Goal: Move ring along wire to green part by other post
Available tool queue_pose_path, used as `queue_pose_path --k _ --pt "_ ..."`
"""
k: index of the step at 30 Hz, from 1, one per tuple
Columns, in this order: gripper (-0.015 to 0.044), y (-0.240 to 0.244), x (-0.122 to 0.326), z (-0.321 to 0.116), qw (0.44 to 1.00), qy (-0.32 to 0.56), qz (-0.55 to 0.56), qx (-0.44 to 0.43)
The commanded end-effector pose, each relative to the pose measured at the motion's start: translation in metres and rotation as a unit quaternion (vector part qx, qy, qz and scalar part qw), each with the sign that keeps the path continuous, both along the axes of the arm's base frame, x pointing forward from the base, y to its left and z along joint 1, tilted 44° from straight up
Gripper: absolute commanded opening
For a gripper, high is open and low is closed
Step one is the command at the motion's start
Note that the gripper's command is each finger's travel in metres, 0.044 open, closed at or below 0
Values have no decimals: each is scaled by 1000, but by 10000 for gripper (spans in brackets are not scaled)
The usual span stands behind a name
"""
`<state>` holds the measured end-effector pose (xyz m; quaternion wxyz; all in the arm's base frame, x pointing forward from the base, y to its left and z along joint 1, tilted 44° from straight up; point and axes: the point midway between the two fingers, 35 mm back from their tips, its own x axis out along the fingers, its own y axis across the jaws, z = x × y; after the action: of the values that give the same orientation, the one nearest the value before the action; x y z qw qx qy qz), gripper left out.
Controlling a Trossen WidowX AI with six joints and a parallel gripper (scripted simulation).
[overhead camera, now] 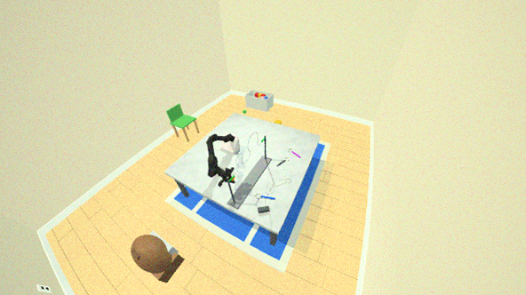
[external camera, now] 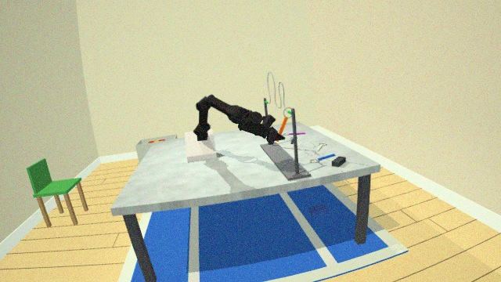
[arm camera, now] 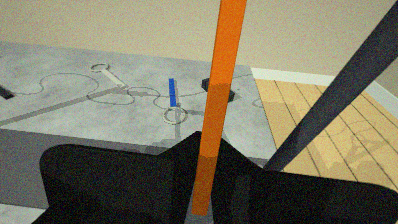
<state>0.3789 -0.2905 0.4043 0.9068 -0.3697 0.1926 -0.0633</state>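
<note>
The ring (external camera: 284, 114) is around the wire at the near green part (external camera: 290, 112), beside the near post (external camera: 296, 149) (overhead camera: 231, 192) (arm camera: 340, 80); whether it touches the wire is too small to tell. Its orange handle (external camera: 282, 126) (arm camera: 220, 85) slants down from the ring. My gripper (external camera: 279, 139) (arm camera: 205, 138) is shut on the handle's lower part, below the wire. The grey wire (external camera: 268, 80) loops upward towards the far green part (external camera: 266, 103) (overhead camera: 263, 139) at the far post (overhead camera: 266, 149). The ring is outside the wrist view.
The posts stand on a grey base plate (overhead camera: 254, 178) (external camera: 279, 157). Beyond it on the table lie a blue-handled ring tool (overhead camera: 268, 197) (external camera: 326, 157) (arm camera: 172, 92), a black block (overhead camera: 264, 209) (external camera: 338, 161), a magenta stick (overhead camera: 296, 154) and a pale ring tool (arm camera: 112, 77).
</note>
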Motion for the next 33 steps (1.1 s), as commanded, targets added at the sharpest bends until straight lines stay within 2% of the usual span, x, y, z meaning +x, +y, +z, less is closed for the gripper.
queue_pose_path --k 1,15,33 --pt "-150 8 -8 2 1000 17 -17 1" --pt "-150 28 -9 -18 997 23 -14 67" --pt "-150 76 -11 -43 968 37 -6 248"
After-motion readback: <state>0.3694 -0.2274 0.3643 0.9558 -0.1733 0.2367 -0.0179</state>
